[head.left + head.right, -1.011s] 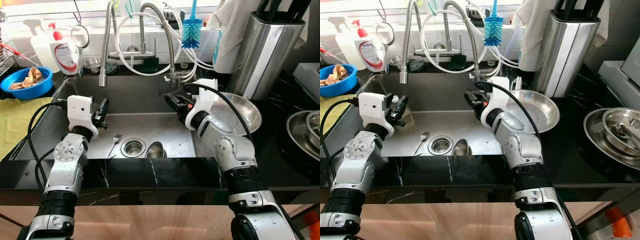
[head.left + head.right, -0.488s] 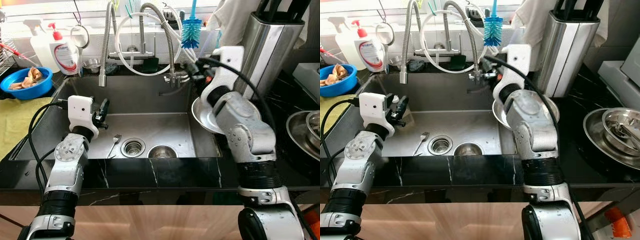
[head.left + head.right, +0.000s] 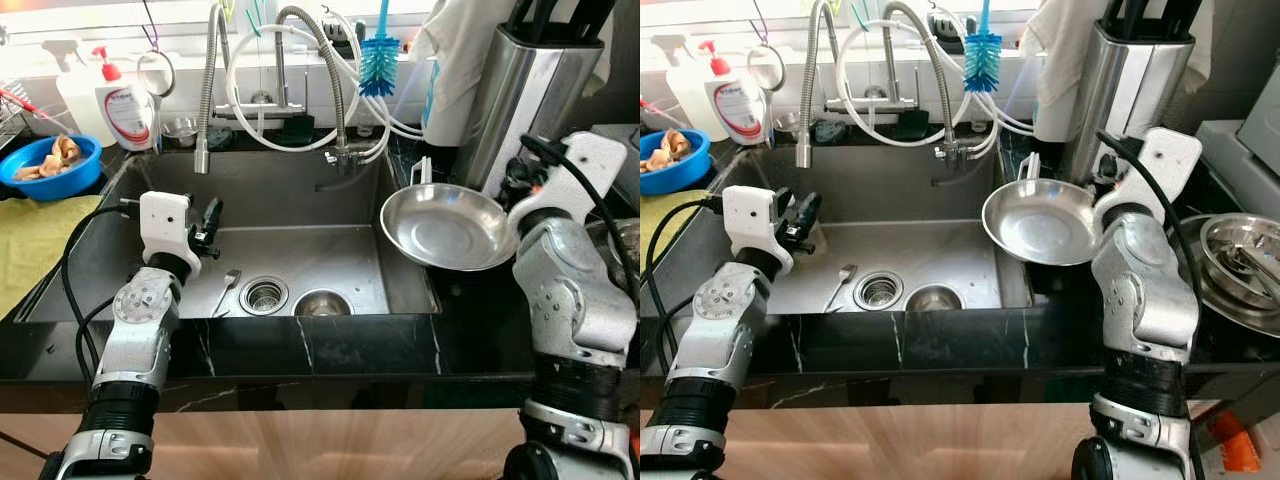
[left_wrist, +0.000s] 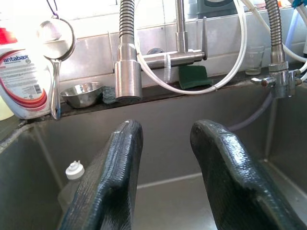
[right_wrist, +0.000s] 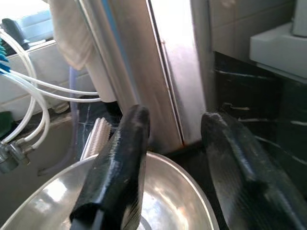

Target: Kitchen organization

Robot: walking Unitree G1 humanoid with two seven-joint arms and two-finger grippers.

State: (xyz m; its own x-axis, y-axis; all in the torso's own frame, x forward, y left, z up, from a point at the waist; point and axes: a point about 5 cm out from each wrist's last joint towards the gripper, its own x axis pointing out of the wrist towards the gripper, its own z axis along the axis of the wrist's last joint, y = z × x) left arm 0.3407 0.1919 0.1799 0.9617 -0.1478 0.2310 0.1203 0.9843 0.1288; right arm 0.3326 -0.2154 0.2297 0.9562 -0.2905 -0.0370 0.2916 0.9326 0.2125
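Note:
A wide steel frying pan rests on the black counter at the sink's right edge, overhanging the basin a little. My right gripper [image 3: 516,186] is at the pan's far right rim, in front of the steel knife block [image 3: 535,90]. In the right wrist view its fingers [image 5: 120,163] stand open astride the rim of the steel pan [image 5: 163,201]; I cannot tell if they touch it. My left gripper [image 3: 208,222] hovers open and empty over the left half of the sink [image 3: 290,185]. A fork [image 3: 230,280] and a small steel bowl [image 3: 322,302] lie by the drain [image 3: 265,294].
A spray head [image 3: 205,150] and looped hoses hang over the sink. A soap bottle [image 3: 125,100] and a blue bowl of scraps [image 3: 50,165] stand at the back left, a yellow cloth [image 3: 30,240] at the left. More steel dishes [image 3: 1240,255] sit on the right counter.
My right arm has swung up out of the sink and to the right, ending behind the wide steel pan's right rim. The left arm has stayed where it was.

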